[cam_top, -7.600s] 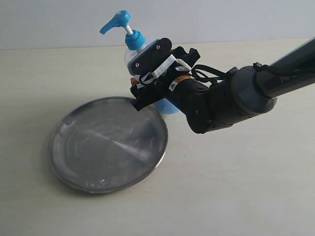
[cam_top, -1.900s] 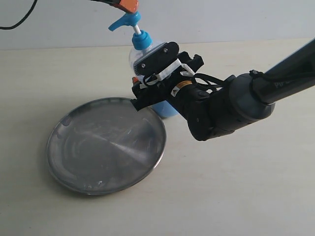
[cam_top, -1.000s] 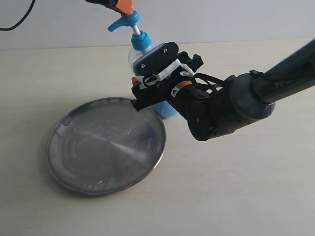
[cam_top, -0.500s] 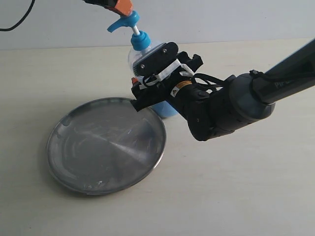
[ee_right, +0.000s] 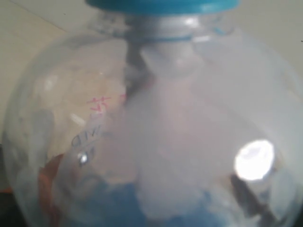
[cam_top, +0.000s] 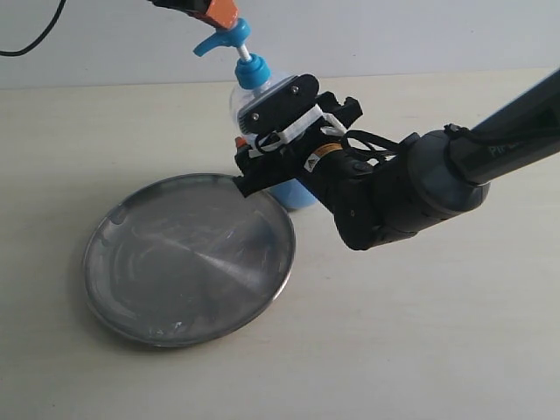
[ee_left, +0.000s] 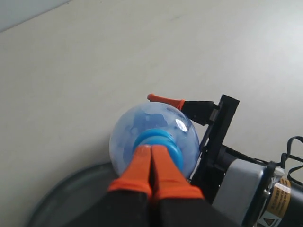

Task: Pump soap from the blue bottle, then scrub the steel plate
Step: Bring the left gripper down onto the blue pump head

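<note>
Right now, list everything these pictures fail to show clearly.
- Exterior view: the right gripper covers most of the blue bottle, including its label.
- Exterior view: the left gripper is cut off by the top edge.
- Left wrist view: the shut left gripper hides the pump head and its nozzle.
- Right wrist view: the blurred bottle fills the frame; only part of one jaw shows.
- Exterior view: glare on the steel plate leaves it unclear whether anything has been pumped onto it.

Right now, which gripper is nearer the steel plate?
Right. The right gripper is around the blue bottle beside the steel plate; the left gripper is up at the pump head.
</note>
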Controlling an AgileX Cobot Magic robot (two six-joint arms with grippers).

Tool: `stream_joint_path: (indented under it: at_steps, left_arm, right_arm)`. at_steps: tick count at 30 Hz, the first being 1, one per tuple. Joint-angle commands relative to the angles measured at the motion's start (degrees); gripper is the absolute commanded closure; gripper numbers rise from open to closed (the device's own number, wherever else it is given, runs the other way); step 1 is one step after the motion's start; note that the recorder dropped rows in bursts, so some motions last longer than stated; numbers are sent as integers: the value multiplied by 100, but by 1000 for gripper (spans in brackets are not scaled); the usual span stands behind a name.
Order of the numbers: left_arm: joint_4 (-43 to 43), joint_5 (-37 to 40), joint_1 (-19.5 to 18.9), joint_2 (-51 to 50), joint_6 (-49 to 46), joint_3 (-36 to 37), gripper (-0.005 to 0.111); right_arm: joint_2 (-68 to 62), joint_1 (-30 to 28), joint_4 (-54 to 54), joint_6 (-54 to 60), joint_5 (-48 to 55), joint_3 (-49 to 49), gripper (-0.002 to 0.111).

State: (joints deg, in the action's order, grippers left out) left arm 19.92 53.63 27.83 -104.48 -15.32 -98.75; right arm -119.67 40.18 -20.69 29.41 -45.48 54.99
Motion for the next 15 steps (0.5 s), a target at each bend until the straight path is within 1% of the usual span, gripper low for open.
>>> stream_joint_path:
  at_steps: [1,15]
  left_arm:
    - [-25,452,23,-304,32,74,107]
    - [-25,552,23,-419,32,74,107]
  right_arm:
    - [61,0,181,55,-267,35,108]
    - [61,0,181,55,-267,35,108]
